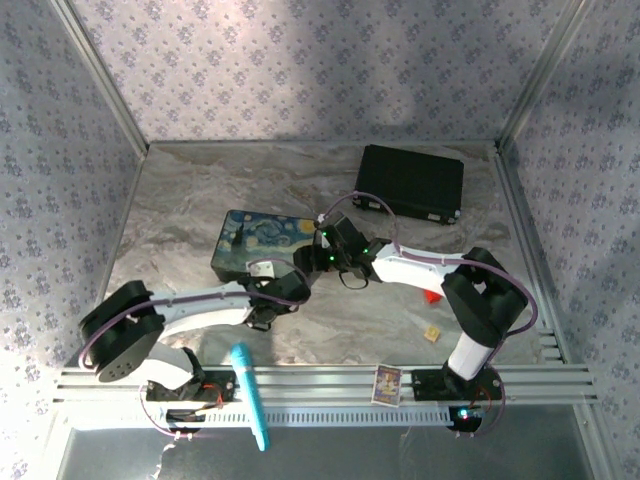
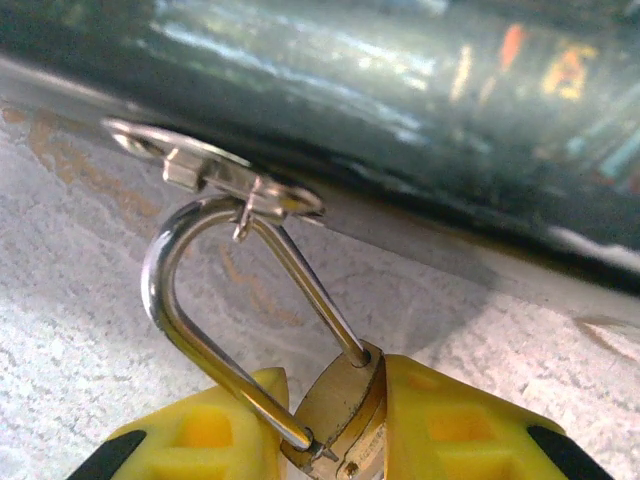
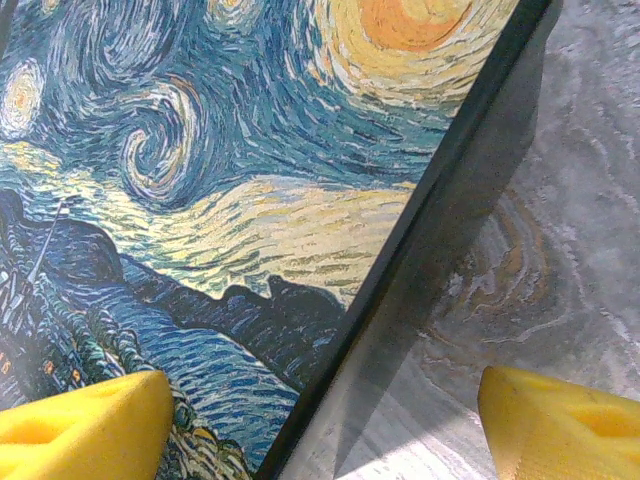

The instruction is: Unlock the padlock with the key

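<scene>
Pale walls [image 1: 300, 60] papered with a small floral print close in the marble-patterned table [image 1: 190, 200] on three sides, and I am working from the near edge, where the ribbed metal rail [image 1: 320, 378] runs. A painted box [image 1: 262, 238] with swirling blue and yellow night-sky artwork on its lid lies a little left of the table's middle; I can read no lettering on it. From the left wrist camera I see the padlock [image 2: 345, 405] just off the box's dark side wall, its silvery shackle [image 2: 165, 300] threaded through the ring of the metal hasp [image 2: 215, 170] fixed to that wall and seated in the body at both ends. The brass body sits low, close above the marble, and my left pincer [image 2: 332, 400] is clamped on it, a yellow pad [image 2: 450, 420] pressed to each side. My right pincer [image 3: 325, 400] hangs over the box's edge with its yellow fingers standing wide apart, one above the painted lid, the other above bare marble, nothing between them. A flat black case [image 1: 412, 183] lies toward the far right corner. A red block [image 1: 432, 296] and a small tan cube [image 1: 431, 334] sit toward the near right corner, apart from each other. A teal stick [image 1: 250, 395] lies across the rail near the left arm's base, and a small picture card [image 1: 387, 384] rests on the rail by the right base, its print too small for me to read.
</scene>
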